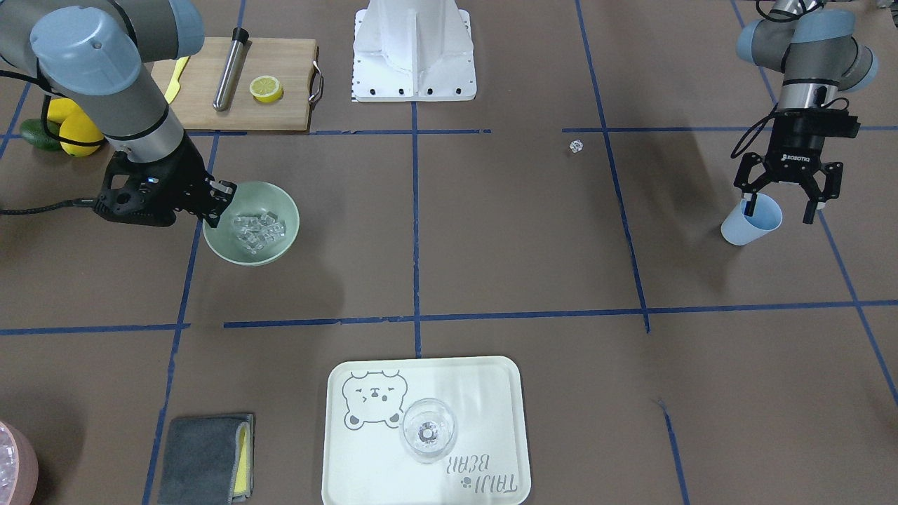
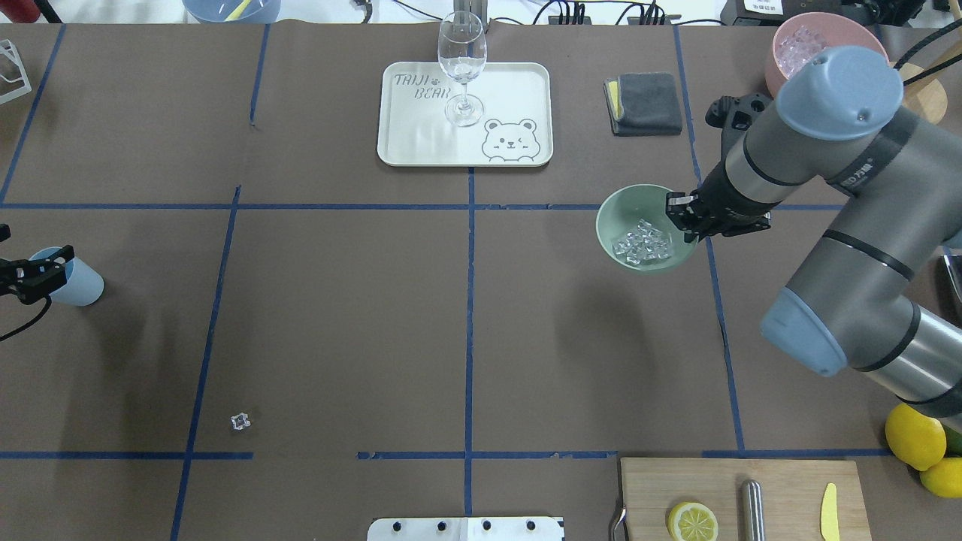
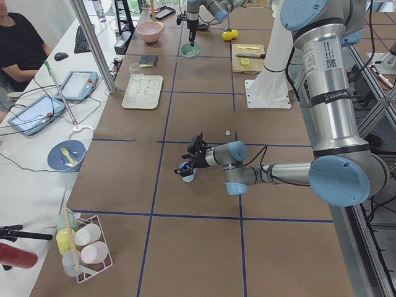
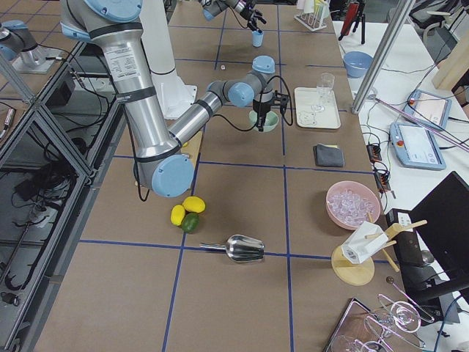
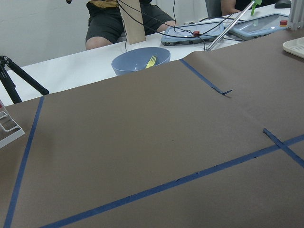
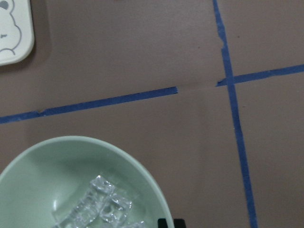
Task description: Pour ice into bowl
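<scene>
The mint-green bowl (image 1: 282,207) (image 2: 622,212) is held above the brown table. The ice (image 1: 256,229) (image 2: 643,243) lies inside it as a heap of clear cubes. My right gripper (image 1: 219,205) (image 2: 685,218) points down at the bowl's rim. In the right wrist view its tips (image 6: 171,223) sit close together on the rim of the bowl (image 6: 57,171). My left gripper (image 1: 780,208) (image 2: 46,275) is open over a light blue cup (image 1: 756,224) (image 2: 83,286), one finger at the cup's rim. One stray ice cube (image 1: 577,146) (image 2: 240,421) lies alone on the table.
A pale tray (image 1: 491,393) with a clear stemmed glass (image 1: 428,429) sits at the operators' side, a grey cloth (image 1: 203,456) beside it. A wooden board (image 1: 280,63) with a lemon half and a metal rod lies near the robot's base. A pink container (image 2: 804,45) holds more ice.
</scene>
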